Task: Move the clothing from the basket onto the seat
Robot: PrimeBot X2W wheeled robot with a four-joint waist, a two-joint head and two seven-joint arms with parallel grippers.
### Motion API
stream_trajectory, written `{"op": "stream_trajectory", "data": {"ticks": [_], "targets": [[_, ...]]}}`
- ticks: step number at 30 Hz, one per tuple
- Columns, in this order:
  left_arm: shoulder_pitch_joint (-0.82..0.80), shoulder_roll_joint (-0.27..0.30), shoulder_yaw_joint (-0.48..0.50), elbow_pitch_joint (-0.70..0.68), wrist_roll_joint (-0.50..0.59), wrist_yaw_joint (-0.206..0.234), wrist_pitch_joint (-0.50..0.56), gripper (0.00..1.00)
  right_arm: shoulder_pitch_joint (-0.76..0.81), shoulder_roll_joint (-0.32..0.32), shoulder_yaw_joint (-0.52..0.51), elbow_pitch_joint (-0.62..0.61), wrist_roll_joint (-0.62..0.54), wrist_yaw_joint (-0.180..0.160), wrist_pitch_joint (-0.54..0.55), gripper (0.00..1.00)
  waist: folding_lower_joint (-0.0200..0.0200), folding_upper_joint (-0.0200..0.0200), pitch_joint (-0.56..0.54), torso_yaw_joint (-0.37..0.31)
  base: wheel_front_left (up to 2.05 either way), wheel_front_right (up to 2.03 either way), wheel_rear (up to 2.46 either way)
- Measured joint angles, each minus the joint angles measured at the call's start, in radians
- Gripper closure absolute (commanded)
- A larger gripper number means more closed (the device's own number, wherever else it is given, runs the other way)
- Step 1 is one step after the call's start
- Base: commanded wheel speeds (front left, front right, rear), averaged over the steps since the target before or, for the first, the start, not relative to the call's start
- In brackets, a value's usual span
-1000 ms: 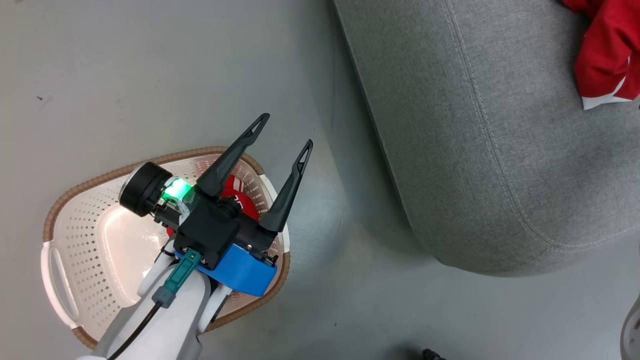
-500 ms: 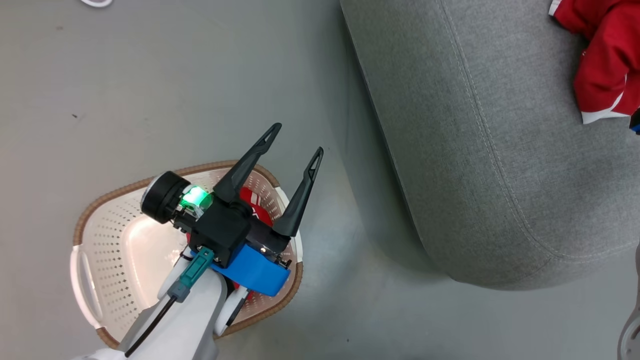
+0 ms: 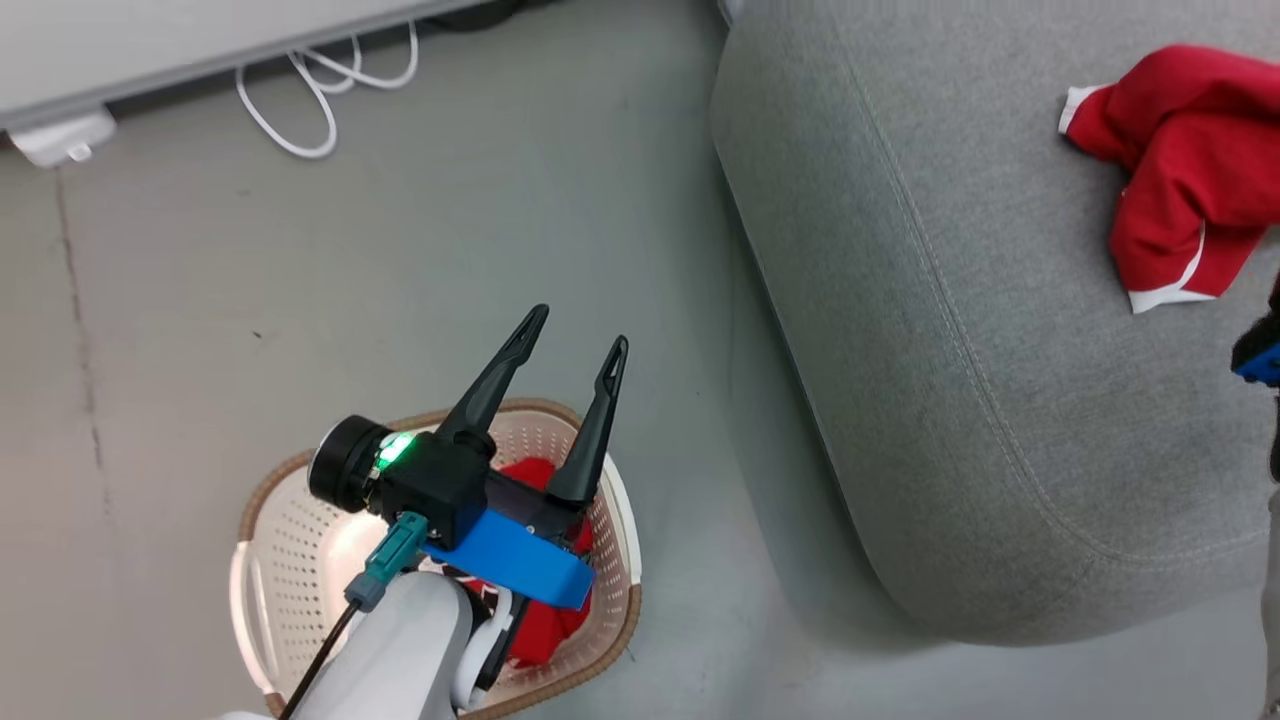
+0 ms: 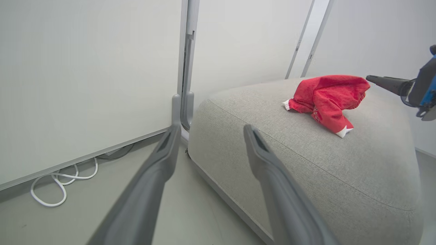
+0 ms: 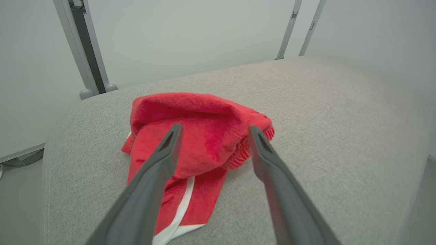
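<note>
Nearest, the left gripper hovers with its jaws wide and empty above the cream-white perforated plastic basket. A crumpled red jersey with black-and-white lettering lies inside, at the end nearer the seat. To lift it cleanly, I judge the fingers should tip down and pinch a raised fold, clear of the wall. Beyond, on the large grey woven-fabric seat, the plain red, white-trimmed garment lies loose. The right gripper is spread wide over it, holding nothing.
</note>
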Motion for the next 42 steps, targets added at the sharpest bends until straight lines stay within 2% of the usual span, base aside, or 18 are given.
{"op": "stream_trajectory", "data": {"ticks": [7, 16, 24, 34, 42], "targets": [[0.057, -0.044, 0.054, 0.038, -0.009, -0.002, 0.000, 0.00, 0.121, 0.004, 0.056, -0.086, 0.021, 0.000, 0.000, 0.00, 0.0000, 0.0000, -0.114, 0.034, 0.00, 0.00, 0.00], [0.120, -0.072, 0.122, 0.073, -0.007, -0.002, 0.000, 0.00, 0.298, 0.052, 0.162, -0.253, 0.086, 0.000, 0.000, 0.00, -0.0002, 0.0000, -0.219, 0.077, 0.00, 0.00, 0.00], [0.168, -0.079, 0.181, 0.100, -0.007, 0.000, 0.000, 0.00, 0.486, 0.108, 0.253, -0.423, 0.155, 0.000, 0.000, 0.00, -0.0001, 0.0000, -0.290, 0.127, 0.00, 0.00, 0.00], [0.208, -0.081, 0.238, 0.151, -0.016, 0.019, -0.001, 0.00, 0.694, 0.153, 0.331, -0.631, 0.176, 0.000, 0.015, 0.00, -0.0001, 0.0000, -0.355, 0.207, 0.00, 0.00, 0.00], [0.208, -0.081, 0.267, 0.185, -0.019, 0.029, -0.001, 0.00, 0.796, 0.159, 0.385, -0.712, 0.243, 0.000, 0.042, 0.00, -0.0001, 0.0001, -0.387, 0.275, 0.00, 0.00, 0.00]]}}
